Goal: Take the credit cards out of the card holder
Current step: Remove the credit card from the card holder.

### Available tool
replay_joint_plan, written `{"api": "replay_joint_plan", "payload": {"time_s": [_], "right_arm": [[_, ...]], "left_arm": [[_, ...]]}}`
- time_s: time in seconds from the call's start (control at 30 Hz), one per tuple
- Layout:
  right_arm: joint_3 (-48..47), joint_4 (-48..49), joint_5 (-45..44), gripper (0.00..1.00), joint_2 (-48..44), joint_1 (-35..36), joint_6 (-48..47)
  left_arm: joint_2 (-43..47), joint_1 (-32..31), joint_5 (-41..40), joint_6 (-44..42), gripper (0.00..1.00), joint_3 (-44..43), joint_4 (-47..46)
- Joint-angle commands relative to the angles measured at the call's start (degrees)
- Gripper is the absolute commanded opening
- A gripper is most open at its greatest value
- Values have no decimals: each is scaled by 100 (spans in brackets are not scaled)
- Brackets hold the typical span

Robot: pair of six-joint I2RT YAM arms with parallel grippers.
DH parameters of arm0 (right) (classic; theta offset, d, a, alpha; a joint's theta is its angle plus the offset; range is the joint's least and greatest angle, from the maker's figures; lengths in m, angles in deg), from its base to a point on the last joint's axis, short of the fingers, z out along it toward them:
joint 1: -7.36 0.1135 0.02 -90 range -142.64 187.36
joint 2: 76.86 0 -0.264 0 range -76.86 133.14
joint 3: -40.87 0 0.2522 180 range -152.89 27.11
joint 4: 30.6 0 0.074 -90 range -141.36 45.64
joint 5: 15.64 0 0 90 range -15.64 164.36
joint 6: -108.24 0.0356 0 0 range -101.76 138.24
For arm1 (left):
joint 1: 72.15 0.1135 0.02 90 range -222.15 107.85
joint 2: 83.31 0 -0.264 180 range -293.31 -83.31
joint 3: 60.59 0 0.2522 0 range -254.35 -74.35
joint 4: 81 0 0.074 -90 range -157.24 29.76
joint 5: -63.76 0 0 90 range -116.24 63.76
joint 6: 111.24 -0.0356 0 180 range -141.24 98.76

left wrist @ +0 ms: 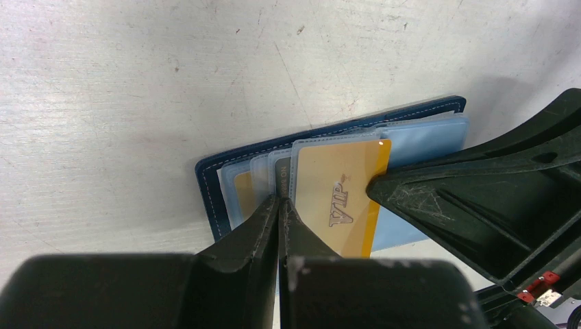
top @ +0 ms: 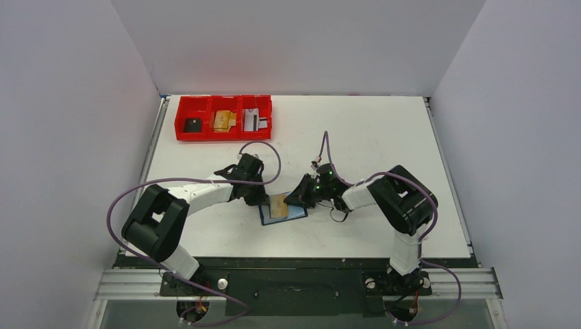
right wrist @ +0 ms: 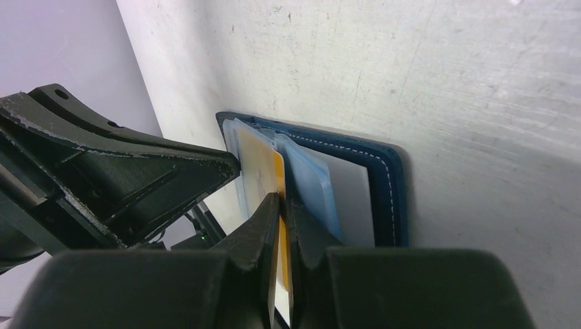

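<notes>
Working over a white bench (top: 384, 137), with the left arm (top: 199, 193) and right arm (top: 360, 197) brought in from opposite sides to meet low at the middle front, likely to split the job: 1 to steady, 1 to pull. Keeps the red tray (top: 223, 136) well apart at the far left, its 3 compartments holding a dark, a gold and a pale item, probably as a drop-off spot. Has the card holder (right wrist: 390, 199) lying flat and open on the bench between the 2 sets of jaws, clear sleeves fanned upward for access. Presses the left jaws, closed to a hairline, down at the sleeve edges beside a grey card (left wrist: 281, 175), seemingly to stop the holder sliding; cannot tell whether anything is pinched between them. Clamps the right jaws narrowly on the edge of the gold card (left wrist: 339, 195) marked VIP, seemingly partly inside its sleeve, set for a pull along the slot.
</notes>
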Motion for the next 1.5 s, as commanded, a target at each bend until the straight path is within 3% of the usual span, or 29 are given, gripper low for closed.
{"api": "replay_joint_plan", "payload": {"time_s": [0.0,0.57,1.23,1.47], "right_arm": [[112,200,-106,1,-299,-95,-85],[127,-1025,-685,0,-690,-188,-940],[493,-786,-471,0,-771,-530,-982],[589,-146,-141,9,-585,-540,-580]], "left_arm": [[-320,17,-259,-109,0,117,347],[-377,17,-256,-125,0,94,340],[-458,17,-233,-143,0,77,331],[-468,4,-217,-153,0,53,331]]}}
